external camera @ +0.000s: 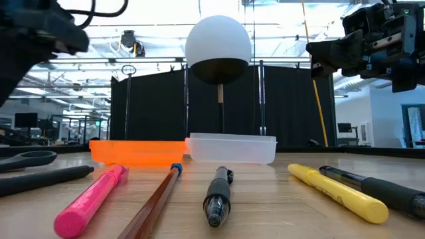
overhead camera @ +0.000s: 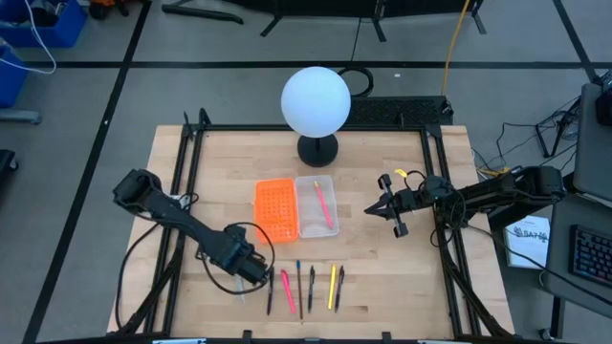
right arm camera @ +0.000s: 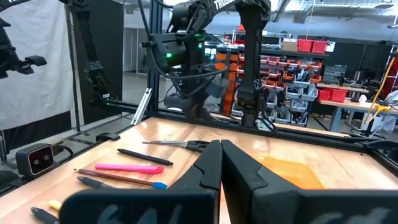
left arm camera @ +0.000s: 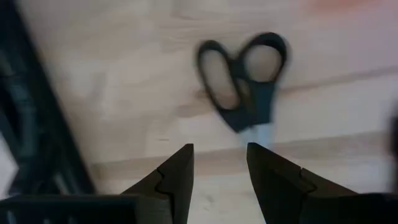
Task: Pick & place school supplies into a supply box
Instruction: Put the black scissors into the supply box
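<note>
Over the table, high view: the left gripper (overhead camera: 256, 272) hangs low near the front edge, left of centre; black-handled scissors with silver blades are not clear from this view.
Row at front edge: a black pen (overhead camera: 270, 291), a pink-red marker (overhead camera: 287, 290), a thin pencil with a blue end (overhead camera: 298, 287), a dark pen (overhead camera: 311, 287), a yellow marker (overhead camera: 333, 286) and another black pen (overhead camera: 341, 282) lie side by side.
Supply box: the shallow clear plastic tray (overhead camera: 316, 204) sits at mid-table with one pink pen (overhead camera: 323, 205) inside, touching the orange perforated rectangle (overhead camera: 275, 209) on its left.
Lamp: a white globe on a black base (overhead camera: 316, 102) stands behind the tray.
Right gripper (overhead camera: 394, 211): held above the table right of the tray, well apart from the pens.
Low view: the pink-red marker (external camera: 93, 199), the yellow marker (external camera: 337, 192) and the tray (external camera: 232, 147) behind them.
Left wrist view: fingers (left arm camera: 177, 177) apart, holding nothing; the black-handled scissors (left arm camera: 245, 78) lie flat on the wood just ahead of them.
Right wrist view: fingers (right arm camera: 210, 168) pressed together, empty.
</note>
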Motion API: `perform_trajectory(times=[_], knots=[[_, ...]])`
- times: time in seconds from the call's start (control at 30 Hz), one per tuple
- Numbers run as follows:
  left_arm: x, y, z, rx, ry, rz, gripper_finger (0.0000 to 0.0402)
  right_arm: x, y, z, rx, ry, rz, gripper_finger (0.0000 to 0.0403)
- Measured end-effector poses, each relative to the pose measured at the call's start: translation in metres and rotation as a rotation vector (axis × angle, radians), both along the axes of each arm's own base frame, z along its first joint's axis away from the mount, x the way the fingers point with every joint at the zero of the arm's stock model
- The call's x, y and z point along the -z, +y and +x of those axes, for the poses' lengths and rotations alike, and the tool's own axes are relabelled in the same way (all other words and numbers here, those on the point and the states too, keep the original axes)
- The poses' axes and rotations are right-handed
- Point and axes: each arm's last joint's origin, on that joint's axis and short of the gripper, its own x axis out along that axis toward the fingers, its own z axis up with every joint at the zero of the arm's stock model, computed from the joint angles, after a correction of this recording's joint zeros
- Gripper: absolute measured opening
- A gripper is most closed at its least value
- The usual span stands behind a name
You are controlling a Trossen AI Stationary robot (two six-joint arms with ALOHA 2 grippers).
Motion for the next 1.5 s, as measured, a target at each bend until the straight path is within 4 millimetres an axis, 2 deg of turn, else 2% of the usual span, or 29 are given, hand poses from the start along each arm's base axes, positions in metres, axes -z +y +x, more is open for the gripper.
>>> perform_trajectory(times=[0.13,0.27,0.43,0.57,0.7,0.87,1.13,1.5], knots=[[-0.001,-0.004,-0.004,-0.042,0.015,0.0,0.0157,0.002,0.0,0.0,0.0,0.016,0.0,0.0],[-0.012,-0.005,-0.012,-0.059,-0.088,0.085,0.0167,0.004,0.0,0.0,0.004,0.029,-0.022,0.0],[-0.022,0.011,-0.04,-0.143,-0.246,0.12,0.0203,0.003,0.0,0.0,0.006,0.023,-0.041,0.0],[-0.011,0.022,-0.054,-0.214,-0.43,0.072,0.0229,0.003,0.0,0.0,0.008,0.012,-0.059,0.0],[0.004,0.026,-0.049,-0.258,-0.526,0.04,0.0238,0.003,0.0,0.0,0.01,0.009,-0.067,0.0],[0.017,0.027,-0.037,-0.23,-0.484,0.043,0.0221,0.003,0.0,0.0,0.013,0.001,-0.092,0.0],[0.025,0.027,-0.032,-0.21,-0.421,0.011,0.0189,0.003,0.0,0.0,0.014,0.001,-0.093,0.0],[0.032,0.029,-0.034,-0.249,-0.394,0.056,0.0168,0.003,0.0,0.0,0.015,0.002,-0.093,0.0]])
